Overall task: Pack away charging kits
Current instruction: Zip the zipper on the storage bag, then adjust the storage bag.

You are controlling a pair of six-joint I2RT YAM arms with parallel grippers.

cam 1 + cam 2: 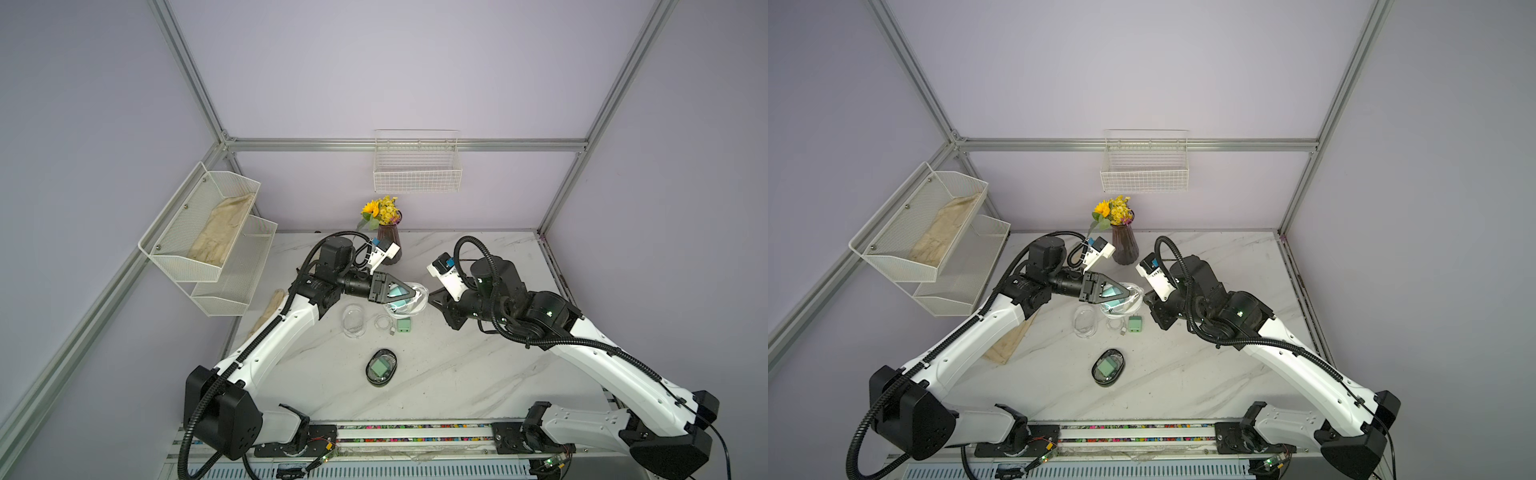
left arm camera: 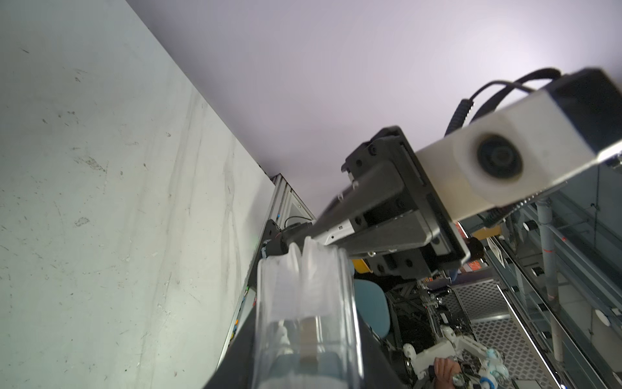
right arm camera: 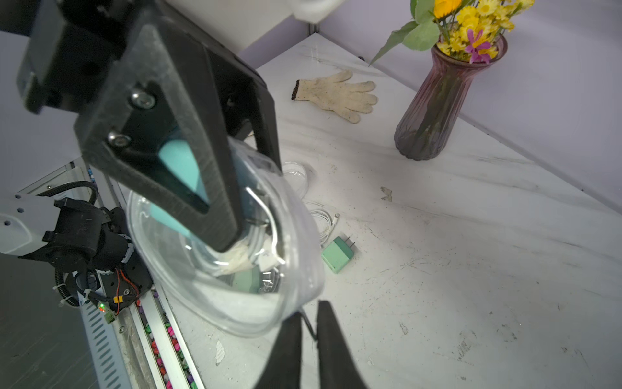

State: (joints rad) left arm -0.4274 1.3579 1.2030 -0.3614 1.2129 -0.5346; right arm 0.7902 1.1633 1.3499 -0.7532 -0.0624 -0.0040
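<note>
Left end effector (image 1: 412, 291) clamped on clear case (image 3: 235, 303) wall, mouth tilted toward right end effector (image 3: 308, 321), whose jaws sit slightly apart and empty, probably for tucking white cable (image 3: 271, 222) beside teal adapter (image 3: 178, 158).

Both the left arm (image 1: 266, 345) and right arm (image 1: 623, 374) are clad in white shells with black joints, and black ribbed conduit (image 1: 469, 238) is looped along them. The left gripper (image 1: 415, 292) is formed of rough black triangular fingers (image 3: 208, 188) fastened with two silver screws (image 3: 143, 99). Behind it, a white camera block (image 1: 384, 252) is mounted.
</note>
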